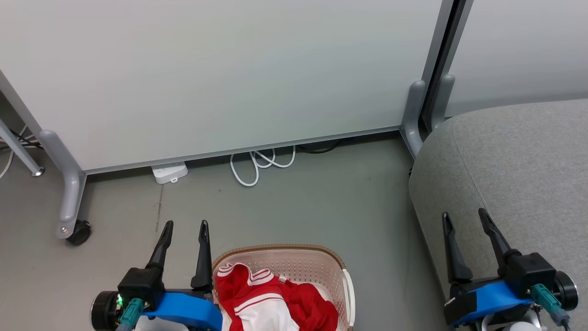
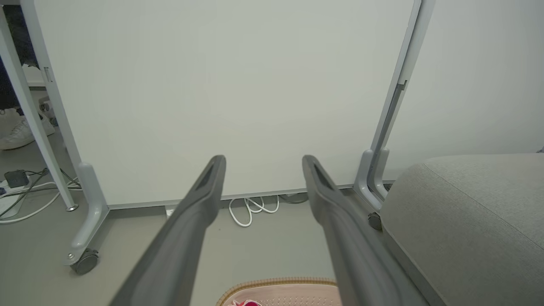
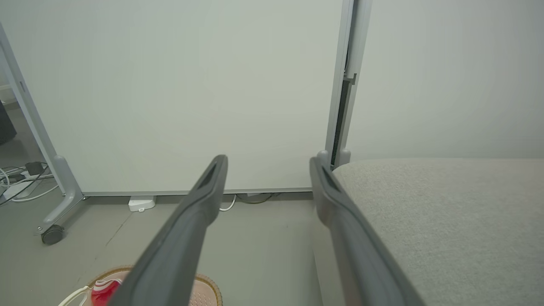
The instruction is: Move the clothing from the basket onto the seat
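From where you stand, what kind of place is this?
Probably an office or lab, not a home: pale partition panels on grey castor legs, a white power strip on the grey floor, and a large grey fabric-upholstered seat.

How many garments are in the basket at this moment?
2, as far as shows: a red-and-white shirt on the left side of the basket and a plain red shirt against it on the right. The basket's near part is cut off, so more may be hidden.
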Robot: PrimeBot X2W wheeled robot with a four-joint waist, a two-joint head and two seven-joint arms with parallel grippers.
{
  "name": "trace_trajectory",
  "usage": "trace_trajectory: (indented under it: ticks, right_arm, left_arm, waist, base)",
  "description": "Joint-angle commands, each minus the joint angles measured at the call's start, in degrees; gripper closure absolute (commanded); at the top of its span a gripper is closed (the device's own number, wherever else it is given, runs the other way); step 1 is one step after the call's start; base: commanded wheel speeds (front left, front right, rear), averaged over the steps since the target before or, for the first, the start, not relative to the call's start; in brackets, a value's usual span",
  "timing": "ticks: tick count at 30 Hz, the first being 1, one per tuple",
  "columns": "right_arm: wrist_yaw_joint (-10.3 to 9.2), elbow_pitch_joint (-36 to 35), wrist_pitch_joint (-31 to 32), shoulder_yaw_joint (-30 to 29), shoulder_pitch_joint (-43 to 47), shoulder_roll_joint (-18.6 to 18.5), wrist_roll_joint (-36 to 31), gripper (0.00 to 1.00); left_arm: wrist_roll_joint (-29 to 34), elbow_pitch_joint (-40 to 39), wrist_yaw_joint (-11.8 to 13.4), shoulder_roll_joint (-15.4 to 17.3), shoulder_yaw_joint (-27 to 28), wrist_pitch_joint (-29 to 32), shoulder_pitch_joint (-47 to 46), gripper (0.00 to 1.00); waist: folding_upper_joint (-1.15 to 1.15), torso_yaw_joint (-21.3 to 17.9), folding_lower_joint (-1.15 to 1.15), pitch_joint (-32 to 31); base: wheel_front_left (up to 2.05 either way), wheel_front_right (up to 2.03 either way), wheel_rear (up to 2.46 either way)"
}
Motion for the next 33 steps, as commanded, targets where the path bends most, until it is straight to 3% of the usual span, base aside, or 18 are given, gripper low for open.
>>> trace_trajectory:
  ticks: [1, 22, 33]
  right_arm:
    - [-0.02, -0.34, -0.42, 0.11, -0.22, -0.28, -1.33, 0.0]
    - [-0.02, -0.56, -0.79, 0.38, -1.4, -0.27, -1.29, 0.0]
    - [-0.03, -2.33, -1.89, 3.21, -7.36, -0.24, -0.34, 0.0]
  left_arm:
    - [1.09, 0.06, 0.39, 0.35, -0.33, -0.44, -0.71, 0.0]
    - [2.03, 0.09, 0.27, 0.34, 0.37, -0.62, -0.68, 0.0]
    - [2.72, 3.83, -0.61, 2.03, 0.94, -0.56, -4.91, 0.0]
  waist:
    - [0.0, -0.02, 0.0, 0.0]
    - [0.0, -0.78, 0.0, 1.9]
    - [0.0, -5.01, 0.0, 13.49]
  base:
    - [0.0, 0.0, 0.0]
    - [0.0, 0.0, 0.0]
    - [0.0, 0.0, 0.0]
